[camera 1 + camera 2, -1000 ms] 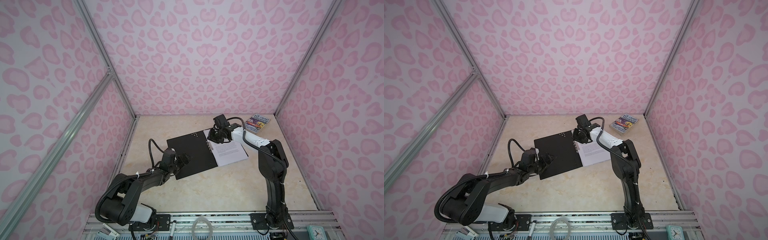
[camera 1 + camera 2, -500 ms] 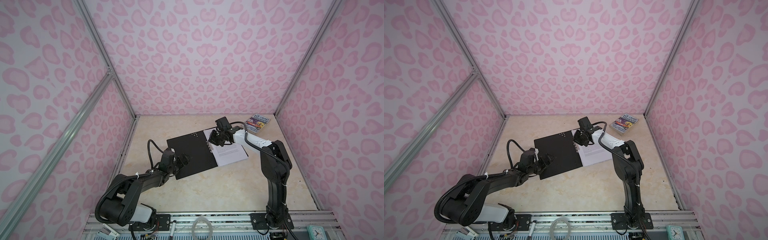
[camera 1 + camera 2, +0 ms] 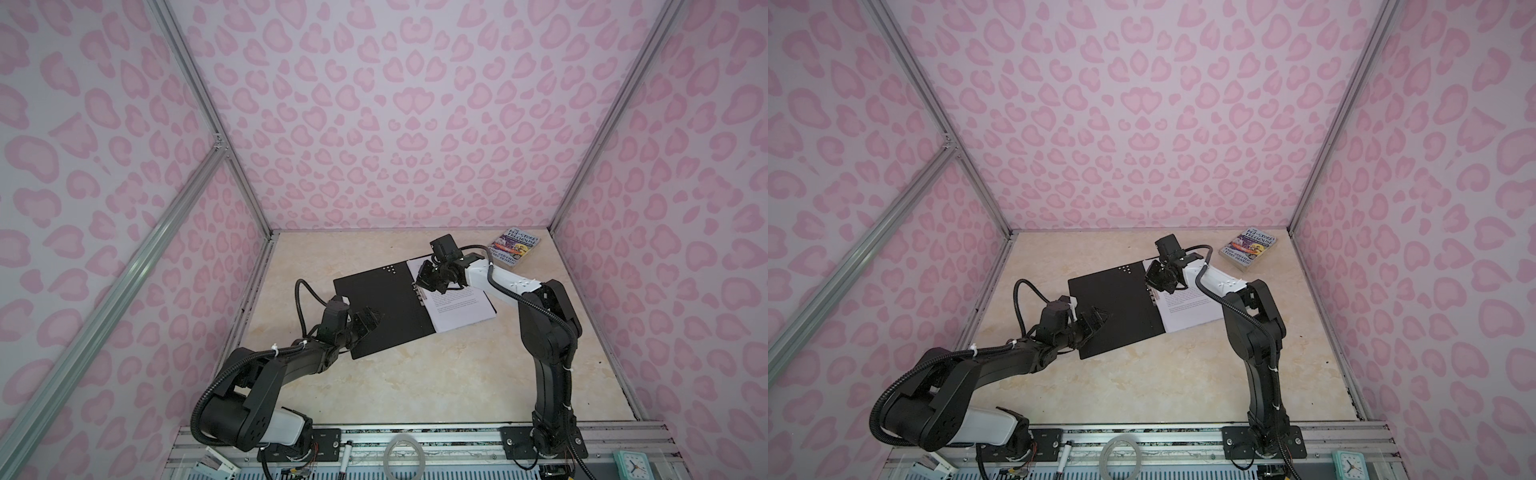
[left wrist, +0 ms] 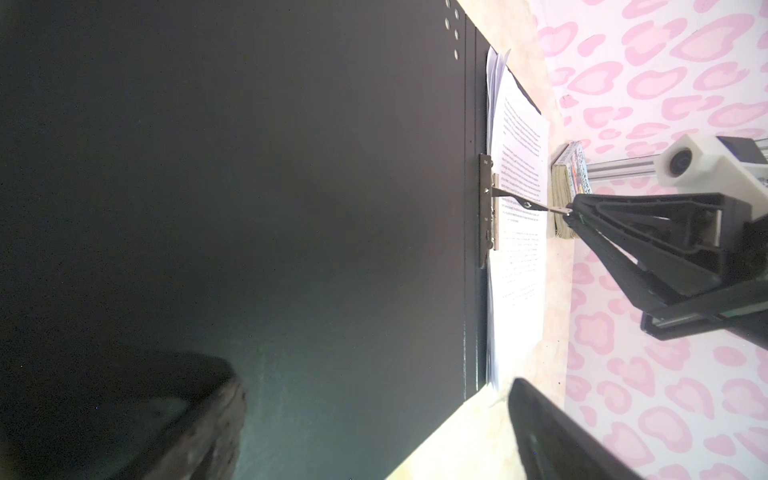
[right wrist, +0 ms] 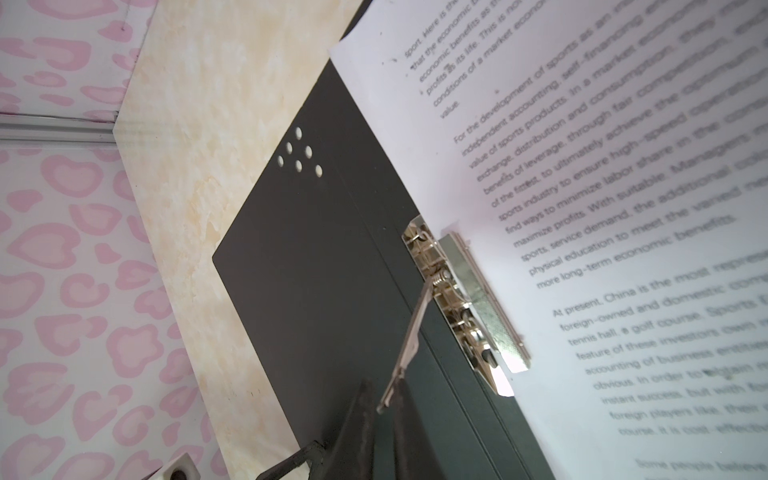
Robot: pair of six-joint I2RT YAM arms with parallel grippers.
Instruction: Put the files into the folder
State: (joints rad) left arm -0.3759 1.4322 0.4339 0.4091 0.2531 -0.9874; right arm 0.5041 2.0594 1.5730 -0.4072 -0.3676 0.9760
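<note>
I am pinching the thin metal clip lever (image 5: 411, 332) between the tips of my right claw (image 5: 384, 409). The lever is standing up off the spine of the folder (image 3: 382, 307), which is lying open, black side up, on the desk (image 3: 415, 382). The files (image 3: 461, 305) are sitting stacked on the folder's right half, their edge tucked at the clamp bar (image 5: 482, 299) by the spine. My left claw (image 3: 368, 320) is spread wide and holding nothing at the near corner of the folder's left cover; I cannot tell whether it is pressing down.

I am catching only the lever's very tip, so I am risking it slipping free and snapping back. If I am pulling sideways instead of along the hinge, I am likely dragging the whole folder, since nothing is clearly pinning it. The sheets are fanning slightly near the folder's far edge, so a jolt could be skewing them out from under the bar.
</note>
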